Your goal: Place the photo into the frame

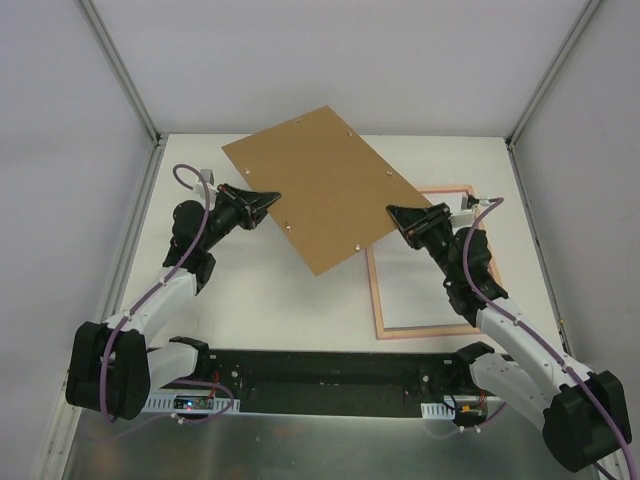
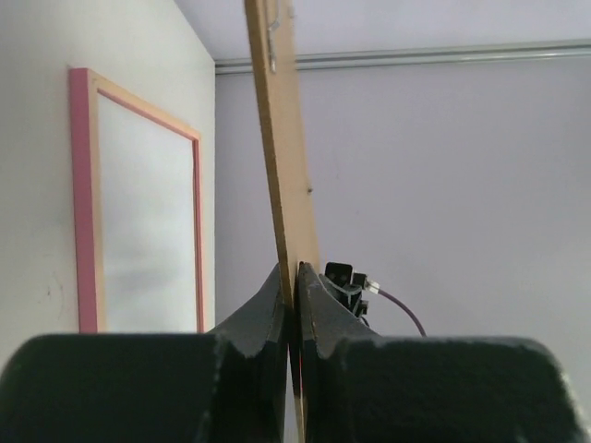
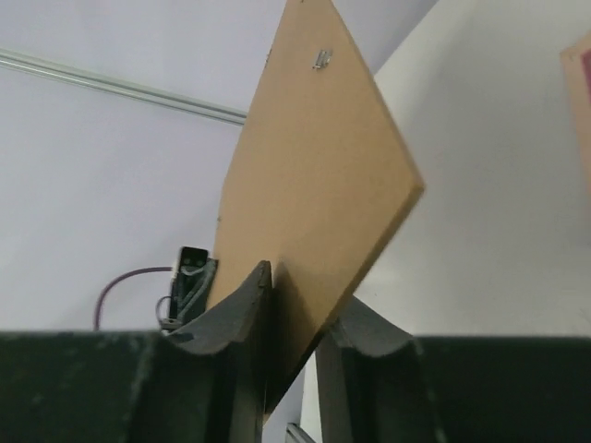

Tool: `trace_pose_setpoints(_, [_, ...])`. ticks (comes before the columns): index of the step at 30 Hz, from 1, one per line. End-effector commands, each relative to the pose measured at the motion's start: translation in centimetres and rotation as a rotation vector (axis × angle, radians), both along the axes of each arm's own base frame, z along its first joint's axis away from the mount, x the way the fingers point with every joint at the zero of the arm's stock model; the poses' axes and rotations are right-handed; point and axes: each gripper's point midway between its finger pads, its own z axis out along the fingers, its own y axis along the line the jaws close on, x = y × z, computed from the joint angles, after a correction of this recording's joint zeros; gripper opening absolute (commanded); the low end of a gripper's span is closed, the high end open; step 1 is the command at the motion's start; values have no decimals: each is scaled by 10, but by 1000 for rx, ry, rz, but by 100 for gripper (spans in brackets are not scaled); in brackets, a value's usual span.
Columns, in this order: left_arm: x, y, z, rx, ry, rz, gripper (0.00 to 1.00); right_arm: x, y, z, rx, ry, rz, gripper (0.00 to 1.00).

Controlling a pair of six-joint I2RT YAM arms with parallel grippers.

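a: where is the frame (image 1: 372, 290) now?

b: it lies flat on the worktop (image 1: 290, 300), on the right side. the brown backing board (image 1: 320, 185) is lifted over it, and one corner of the board hangs above the frame's upper left part.

a: and who holds the board?

b: the left fingers (image 1: 266, 199) are clenched on its left edge. the right fingers (image 1: 398, 214) stand around the opposite edge, but one side seems to have a small gap, so i cannot tell if they really press.

a: do you see the photo?

b: no landscape print shows in any view. inside the frame there is a white surface. it may be the photo's back or a blank sheet, i cannot tell.

a: how will the photo handle, you think?

b: i expect it is light, thin and glossy, so it bends easily and can slip. i would take it at one edge or corner with a shallow grip and keep off the printed face. the frame is stiff, but its pane looks fragile, so nothing should drop on it.

a: and the board?

b: stiff and light, i think. an edge grip should suit it.
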Motion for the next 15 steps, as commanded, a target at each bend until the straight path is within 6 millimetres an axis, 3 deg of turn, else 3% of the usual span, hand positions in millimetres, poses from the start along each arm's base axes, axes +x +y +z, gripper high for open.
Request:
trace_pose_setpoints(1, [-15,-14,53,42,-213,-117,0,-26,16,-38,-228,51,148,35])
trace_pose_setpoints(3, [-16,-17,52,50,-216,-135,0,-32,11,-55,-314,108,151,51])
trace_pose_setpoints(8, [-18,-20,44,98,-223,-169,0,-46,-7,-74,-453,132,142,78])
trace_pose_setpoints(11, [-21,-22,33,131,-222,-199,0,-59,-13,-80,-526,129,171,83])
trace_pose_setpoints(15, [-27,-25,23,171,-241,-245,0,-81,-16,-83,-614,89,236,84])
